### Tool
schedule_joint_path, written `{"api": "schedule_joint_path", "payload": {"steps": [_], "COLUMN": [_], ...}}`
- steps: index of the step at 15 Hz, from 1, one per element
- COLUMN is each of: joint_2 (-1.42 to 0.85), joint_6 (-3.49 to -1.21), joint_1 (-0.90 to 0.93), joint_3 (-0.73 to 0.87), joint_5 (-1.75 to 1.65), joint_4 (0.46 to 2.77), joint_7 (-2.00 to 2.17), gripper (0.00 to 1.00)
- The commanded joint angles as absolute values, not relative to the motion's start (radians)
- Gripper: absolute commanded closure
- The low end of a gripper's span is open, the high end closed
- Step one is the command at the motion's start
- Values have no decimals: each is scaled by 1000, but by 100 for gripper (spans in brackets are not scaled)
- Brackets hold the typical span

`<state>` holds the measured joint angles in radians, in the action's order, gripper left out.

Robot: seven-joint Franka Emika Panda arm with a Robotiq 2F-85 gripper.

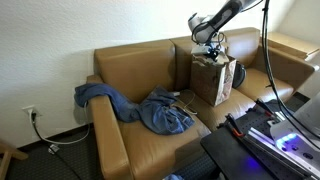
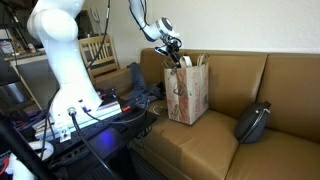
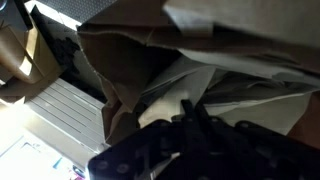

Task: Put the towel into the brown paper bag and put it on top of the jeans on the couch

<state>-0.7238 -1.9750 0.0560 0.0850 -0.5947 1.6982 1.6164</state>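
Observation:
A brown paper bag (image 1: 213,80) stands upright on the tan couch (image 1: 130,70); it also shows in an exterior view (image 2: 187,95). Blue jeans (image 1: 150,108) lie crumpled on the seat and over the armrest, beside the bag. My gripper (image 1: 208,50) hangs at the bag's open top, also seen in an exterior view (image 2: 172,55). In the wrist view the dark fingers (image 3: 190,108) are nearly closed and point into the bag's mouth (image 3: 120,45). A white towel (image 3: 175,90) lies inside the bag just beyond the fingertips. Some of it is pinched between the fingers.
A black bag-like object (image 2: 253,122) lies on the couch seat on the bag's far side from the jeans. A bench with electronics and cables (image 1: 262,135) stands in front of the couch. A wooden chair (image 2: 97,52) stands behind the arm's base.

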Motion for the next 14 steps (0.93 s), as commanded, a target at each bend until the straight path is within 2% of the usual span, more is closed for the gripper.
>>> {"api": "schedule_joint_path", "payload": {"steps": [1,2,4,6,11,13,14], "joint_2": [-877,-922,-969,-973,-732,-626,-568], "joint_6": [-1899,-1865,-1856,-1903,-2134,-2221,-2266], "joint_1": [57,62,47,39,125,162,181], "joint_3": [106,122,127,121,151,168,178], "joint_5": [-488,-454,-376,-300,-319,-356,-381], "joint_4": [1551,1508,1459,1437,1612,1688,1732], "joint_7": [1514,1524,1532,1539,1565,1578,1589], "gripper": [99,71,64,49,13,1,0]}}
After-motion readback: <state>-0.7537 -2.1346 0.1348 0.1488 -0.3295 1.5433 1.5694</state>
